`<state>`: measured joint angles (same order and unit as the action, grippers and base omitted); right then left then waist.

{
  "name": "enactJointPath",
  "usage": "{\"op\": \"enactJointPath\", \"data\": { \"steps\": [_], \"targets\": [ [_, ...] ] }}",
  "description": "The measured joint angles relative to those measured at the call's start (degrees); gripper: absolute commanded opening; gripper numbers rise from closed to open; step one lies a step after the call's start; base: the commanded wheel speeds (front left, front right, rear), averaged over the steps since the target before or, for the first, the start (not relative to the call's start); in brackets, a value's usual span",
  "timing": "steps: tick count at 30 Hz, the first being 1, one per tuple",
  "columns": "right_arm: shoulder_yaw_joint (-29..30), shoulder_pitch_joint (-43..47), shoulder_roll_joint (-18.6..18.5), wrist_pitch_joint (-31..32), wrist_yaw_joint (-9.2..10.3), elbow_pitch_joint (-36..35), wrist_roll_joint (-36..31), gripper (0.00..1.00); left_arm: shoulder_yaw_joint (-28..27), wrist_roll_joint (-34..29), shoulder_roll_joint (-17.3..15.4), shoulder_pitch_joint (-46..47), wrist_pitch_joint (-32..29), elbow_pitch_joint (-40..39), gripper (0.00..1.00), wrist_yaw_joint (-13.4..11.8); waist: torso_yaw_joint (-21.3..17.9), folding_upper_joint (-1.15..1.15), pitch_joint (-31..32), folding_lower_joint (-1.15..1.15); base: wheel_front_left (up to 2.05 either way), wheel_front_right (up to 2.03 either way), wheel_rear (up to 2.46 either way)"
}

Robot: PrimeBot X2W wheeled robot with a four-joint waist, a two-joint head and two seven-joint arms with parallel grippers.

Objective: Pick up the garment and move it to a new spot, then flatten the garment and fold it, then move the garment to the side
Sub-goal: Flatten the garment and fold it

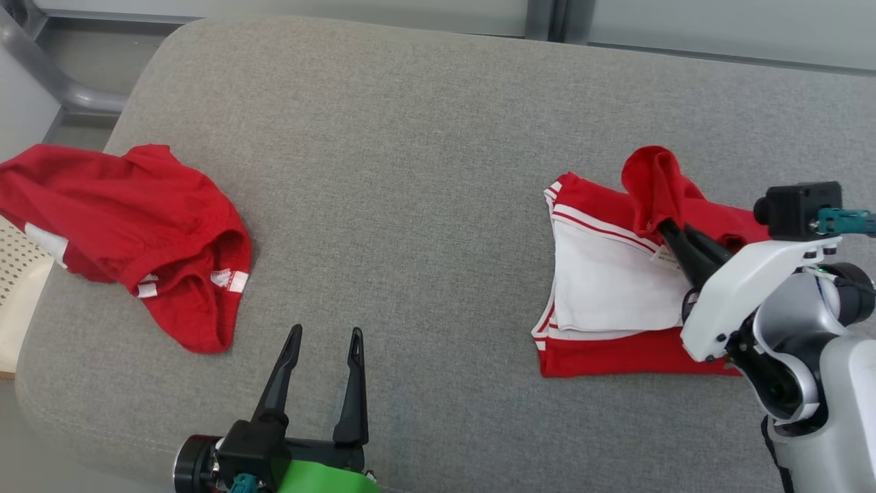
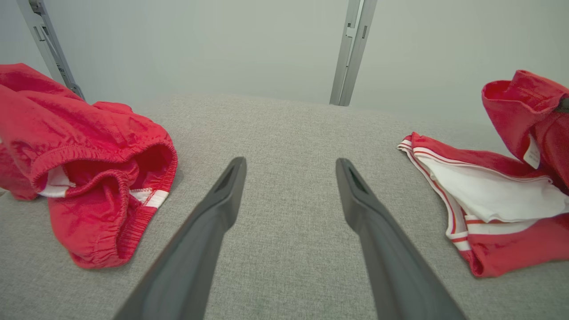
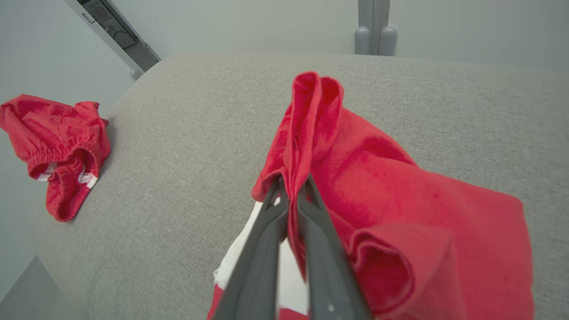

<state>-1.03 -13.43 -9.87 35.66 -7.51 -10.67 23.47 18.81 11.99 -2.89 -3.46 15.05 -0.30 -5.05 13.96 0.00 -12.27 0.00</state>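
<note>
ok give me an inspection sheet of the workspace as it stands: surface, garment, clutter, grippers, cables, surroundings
surface: grey fabric cushion, rounded corners
job's things: red-and-white garment on the right, partly folded, one red fold lifted off it
clutter: second red garment crumpled at the left edge; cream perforated object beside the cushion there
grippers: left gripper open, over bare cushion; right gripper shut on the lifted red fold
cables: teal connector at the right wrist camera; no loose cable seen
surroundings: pale wall panels and grey metal posts behind
</note>
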Motion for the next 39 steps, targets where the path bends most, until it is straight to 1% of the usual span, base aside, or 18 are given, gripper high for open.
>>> {"op": "enactJointPath", "data": {
  "steps": [5,9,10,11,15,18,22,24,27,31,34,37,38,39],
  "targets": [
    [-3.8,-0.1,2.5,-1.9,0.0,3.5,-0.8,0.0,0.4,1.3,0.0,0.3,0.0,-0.1,1.0,-0.1,0.8,0.0,-0.6,0.0,0.0,0.0,0.0],
    [-5.3,-1.6,4.1,-3.9,0.0,6.9,-1.0,0.0,0.9,1.8,0.0,1.0,0.0,-0.1,1.0,-0.1,1.2,0.0,-1.0,0.0,0.0,0.0,0.0],
    [-5.4,-1.8,4.5,-4.4,0.0,7.5,-1.0,0.47,1.0,1.9,0.0,1.0,0.0,-0.1,1.0,-0.1,1.3,0.0,-1.0,0.0,0.0,0.0,0.0],
    [-5.7,-2.1,5.0,-5.1,0.02,8.0,-1.0,1.0,1.1,1.9,0.0,1.2,0.0,-0.1,1.0,-0.1,1.4,0.0,-1.1,0.0,0.0,0.0,0.0],
    [-7.2,-2.9,6.0,-7.9,0.02,7.4,1.3,1.0,1.1,1.9,0.0,1.2,0.0,0.2,1.0,-0.1,1.3,0.0,-0.9,0.0,0.0,0.0,0.0],
    [-6.3,-3.1,6.0,-10.3,0.02,5.1,1.7,1.0,0.7,1.8,0.0,1.2,0.0,0.4,1.0,-0.1,0.8,0.0,-0.5,0.0,0.0,0.0,0.0],
    [-2.6,-2.3,3.9,-14.4,0.02,2.7,1.5,1.0,0.2,1.4,0.0,1.0,0.0,0.2,1.0,-0.2,-0.4,0.0,0.2,0.0,0.0,0.0,0.0],
    [-0.6,-1.0,2.1,-17.3,0.02,2.5,0.5,1.0,-0.2,1.1,0.0,0.8,0.0,-0.1,1.0,-0.2,-1.2,0.0,0.6,0.0,0.0,0.0,0.0],
    [1.8,1.6,0.0,-21.1,0.02,4.1,0.6,1.0,-1.2,0.5,0.0,0.4,0.0,-0.2,1.0,-0.1,-2.8,0.0,1.1,0.0,0.0,0.0,0.0],
    [2.6,4.5,-2.0,-25.4,0.02,8.1,1.0,1.0,-2.1,-0.6,0.0,0.1,0.0,-0.2,1.0,0.5,-4.9,0.0,1.7,0.0,0.0,0.0,0.0],
    [1.7,5.9,-3.5,-27.8,0.02,12.0,2.6,1.0,-2.2,-1.1,0.0,0.1,0.0,-0.1,1.0,1.0,-6.5,0.0,2.2,0.0,0.0,0.0,0.0],
    [-0.4,6.1,-5.9,-29.5,0.03,15.1,5.3,1.0,-2.1,-1.5,0.0,0.1,0.0,-0.1,1.0,1.1,-7.6,0.0,2.7,0.0,0.0,0.0,0.0],
    [-1.5,6.0,-6.8,-30.0,0.03,15.8,5.9,0.69,-2.0,-1.5,0.0,0.1,0.0,-0.1,1.0,1.3,-7.8,0.0,2.9,0.0,0.0,0.0,0.0],
    [-2.9,5.9,-8.0,-30.5,0.03,16.5,7.2,0.46,-1.8,-1.5,0.0,0.1,0.0,-0.1,1.0,1.4,-7.7,0.0,3.1,0.0,0.0,0.0,0.0]
  ]
}}
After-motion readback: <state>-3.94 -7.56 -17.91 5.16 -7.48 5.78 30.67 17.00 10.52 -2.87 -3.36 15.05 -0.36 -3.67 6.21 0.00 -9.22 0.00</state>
